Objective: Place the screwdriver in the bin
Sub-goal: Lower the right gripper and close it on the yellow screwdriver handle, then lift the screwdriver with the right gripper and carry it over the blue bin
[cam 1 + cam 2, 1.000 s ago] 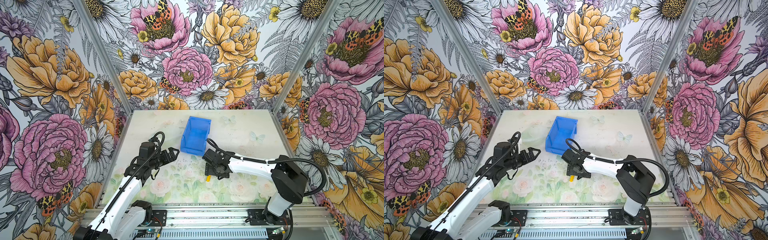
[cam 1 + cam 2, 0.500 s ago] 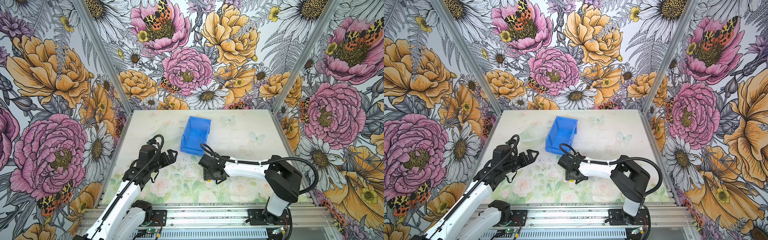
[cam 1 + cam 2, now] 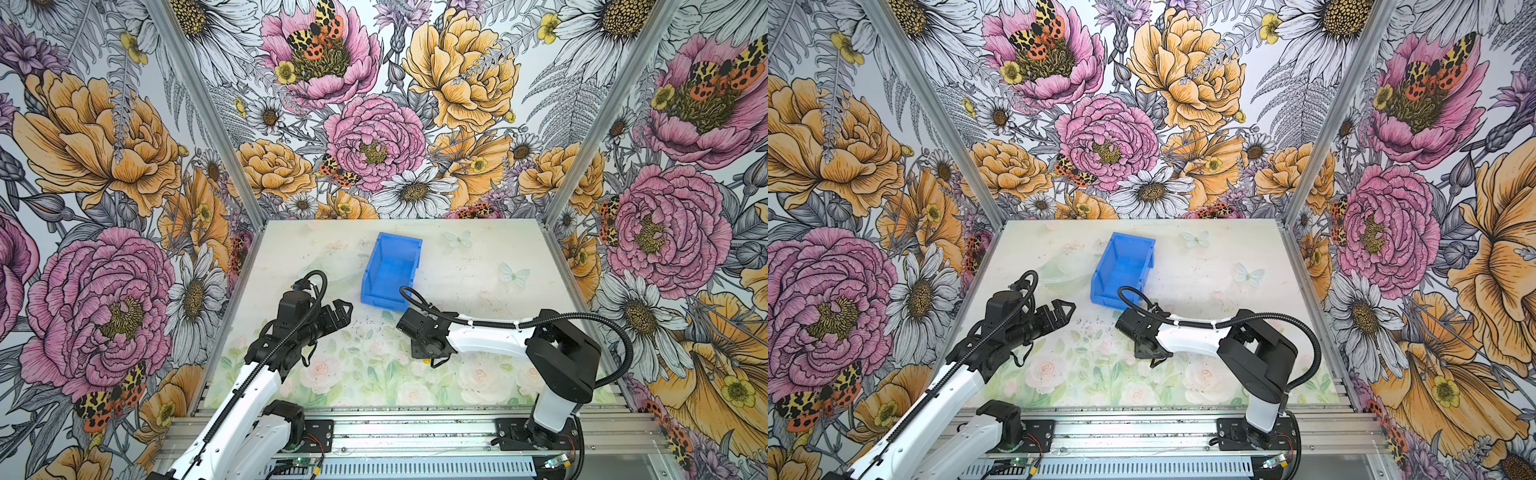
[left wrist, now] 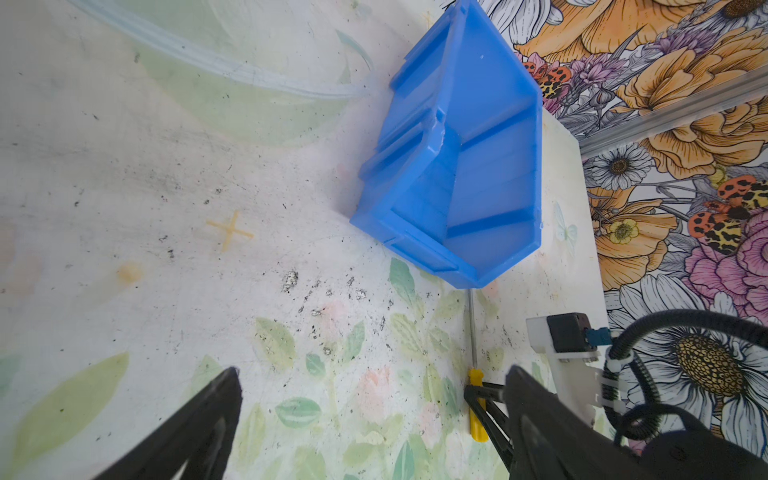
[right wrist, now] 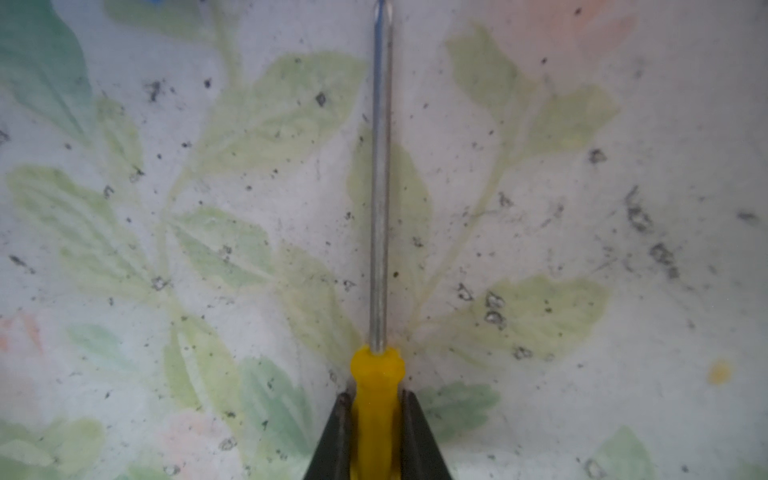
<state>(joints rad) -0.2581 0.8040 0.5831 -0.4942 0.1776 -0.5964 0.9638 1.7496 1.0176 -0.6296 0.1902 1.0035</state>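
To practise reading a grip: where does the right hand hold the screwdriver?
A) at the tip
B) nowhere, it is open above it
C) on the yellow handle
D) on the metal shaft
C: in the right wrist view the right hand is shut on the screwdriver at its yellow handle, and the shaft sticks out bare.
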